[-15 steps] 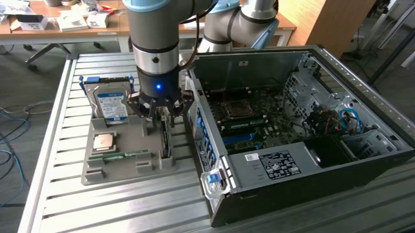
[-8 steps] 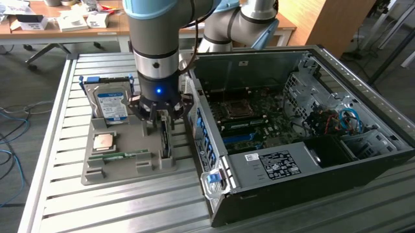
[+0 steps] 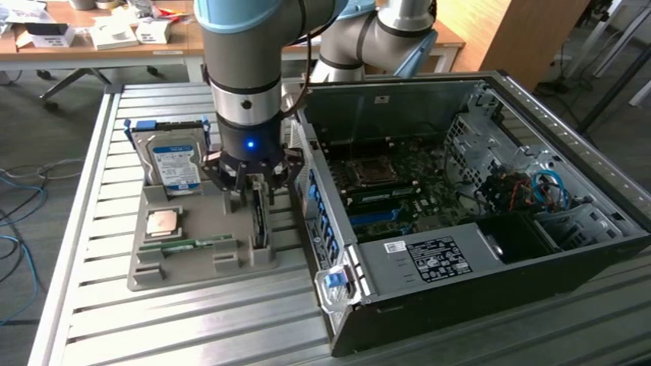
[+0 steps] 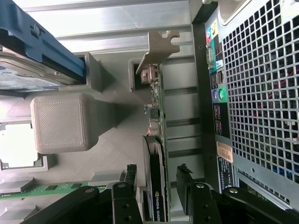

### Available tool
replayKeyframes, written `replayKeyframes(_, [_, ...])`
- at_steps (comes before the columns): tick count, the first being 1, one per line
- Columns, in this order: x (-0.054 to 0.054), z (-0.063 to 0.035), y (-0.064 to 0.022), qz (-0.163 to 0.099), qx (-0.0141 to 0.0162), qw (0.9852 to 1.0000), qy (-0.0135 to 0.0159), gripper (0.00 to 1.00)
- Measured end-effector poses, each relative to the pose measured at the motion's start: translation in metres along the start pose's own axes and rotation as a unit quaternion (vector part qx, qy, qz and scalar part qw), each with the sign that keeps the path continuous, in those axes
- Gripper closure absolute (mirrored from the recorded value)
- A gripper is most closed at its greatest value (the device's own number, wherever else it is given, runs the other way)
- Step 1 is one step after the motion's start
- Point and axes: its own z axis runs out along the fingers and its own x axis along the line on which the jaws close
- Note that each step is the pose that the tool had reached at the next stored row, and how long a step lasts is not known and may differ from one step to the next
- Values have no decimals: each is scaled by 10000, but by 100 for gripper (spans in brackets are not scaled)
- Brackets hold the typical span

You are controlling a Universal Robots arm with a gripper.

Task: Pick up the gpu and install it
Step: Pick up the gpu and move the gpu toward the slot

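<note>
bright, even light, soft shadows

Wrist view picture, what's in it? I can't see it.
The open gripper straddles the gpu, a thin card standing on edge in a grey tray. A hard drive and the mesh-walled computer case lie on opposite sides of it.

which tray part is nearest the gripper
The gpu, the card standing on edge beside the computer case; the open gripper straddles it. Hard drive, processor and memory stick sit apart.
</note>
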Motion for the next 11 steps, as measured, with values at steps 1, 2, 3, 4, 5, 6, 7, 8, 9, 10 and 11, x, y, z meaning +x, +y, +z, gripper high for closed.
replayKeyframes(1, [-1,2,0,-3,-1,10000,-1,53])
replayKeyframes(2, [-1,8,0,-13,-3,10000,-2,53])
replayKeyframes(3, [-1,14,0,-23,-3,10000,-1,53])
replayKeyframes(4, [0,20,0,-31,-2,10000,0,53])
replayKeyframes(5, [0,29,-1,-35,-2,10000,0,53])
replayKeyframes(6, [0,43,-1,-38,-2,10000,1,53])
replayKeyframes(7, [1,60,-2,-41,-2,10000,1,53])
replayKeyframes(8, [1,75,-3,-44,-1,10000,1,53])
replayKeyframes(9, [2,88,-4,-46,-2,10000,1,53])
replayKeyframes(10, [2,96,-4,-48,-2,10000,1,53])
replayKeyframes(11, [2,96,-4,-49,-1,10000,2,53])
